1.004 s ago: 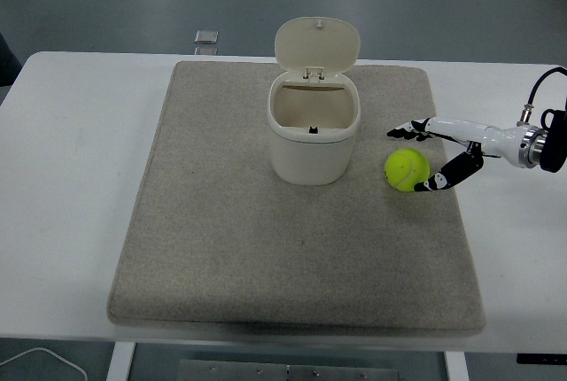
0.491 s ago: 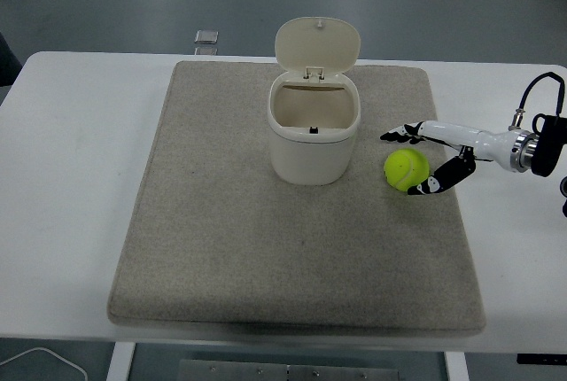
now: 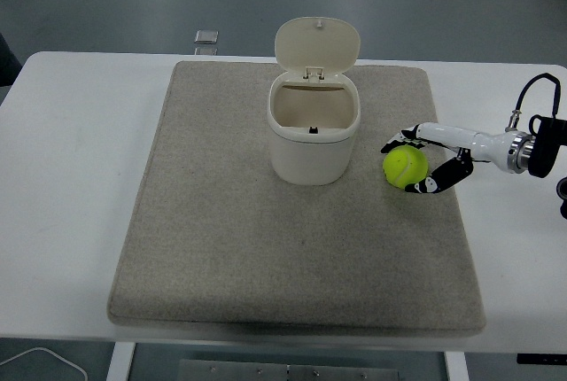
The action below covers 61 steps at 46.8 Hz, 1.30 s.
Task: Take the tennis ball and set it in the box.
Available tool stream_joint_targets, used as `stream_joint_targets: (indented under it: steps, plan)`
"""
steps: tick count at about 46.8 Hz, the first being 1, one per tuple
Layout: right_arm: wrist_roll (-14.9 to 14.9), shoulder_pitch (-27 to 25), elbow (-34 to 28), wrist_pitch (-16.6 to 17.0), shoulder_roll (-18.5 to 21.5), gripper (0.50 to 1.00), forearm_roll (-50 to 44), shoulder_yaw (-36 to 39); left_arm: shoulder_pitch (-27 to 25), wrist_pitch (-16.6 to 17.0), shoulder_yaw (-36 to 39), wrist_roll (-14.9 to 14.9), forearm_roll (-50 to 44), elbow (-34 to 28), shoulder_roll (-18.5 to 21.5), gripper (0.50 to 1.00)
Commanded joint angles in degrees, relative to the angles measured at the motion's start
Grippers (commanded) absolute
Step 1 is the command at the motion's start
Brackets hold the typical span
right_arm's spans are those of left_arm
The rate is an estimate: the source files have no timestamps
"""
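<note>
A yellow-green tennis ball (image 3: 404, 168) lies on the grey mat (image 3: 266, 248), right of the box. The box (image 3: 310, 158) is a cream bin standing mid-mat with its flip lid (image 3: 317, 42) tilted up and back, so the inside shows empty. My right hand (image 3: 411, 165) reaches in from the right edge and is shut on the ball. Its upper fingers (image 3: 400, 141) curl over the far side and the thumb (image 3: 434, 183) presses the near right side. The ball still rests on the mat. The left arm is out of sight.
The mat covers most of the white table (image 3: 71, 177). A small grey object (image 3: 205, 37) sits at the table's far edge, behind the mat. A white cable (image 3: 35, 359) loops below the near left corner.
The right hand has slid slightly left and its fingers have closed from spread around the ball to touching it on both sides. The ball has barely moved.
</note>
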Motion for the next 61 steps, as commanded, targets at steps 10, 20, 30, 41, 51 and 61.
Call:
stream_joint_targets:
  steps: [10,20,30,41,51,61]
  plan:
    - [-0.21,0.09,0.01,0.54,-0.16,0.705,0.01,-0.13,0.0,0.01,0.0,-0.03,0.0,0.0,0.0,0.992]
    - [-0.21,0.44,0.01,1.16,-0.68,0.564,0.1,0.04,0.0,0.01,0.0,-0.03,0.0,0.0,0.0,0.99]
    - [-0.12,0.7,0.1,4.15,-0.86,0.5,0.54,0.92,0.0,0.01,0.0,-0.03,0.0,0.0,0.0,0.992]
    - [-0.03,4.04,0.54,7.48,-3.5,0.5,0.8,2.32,0.0,0.01,0.0,-0.03,0.0,0.0,0.0,0.992]
    - [-0.21,4.39,1.86,15.3,-5.6,0.5,0.89,9.09,0.0,0.01,0.0,-0.03,0.0,0.0,0.0,0.992]
    - [-0.29,4.57,4.4,21.81,-6.31,0.5,3.52,14.28,0.0,0.01,0.0,-0.03,0.0,0.0,0.0,0.992]
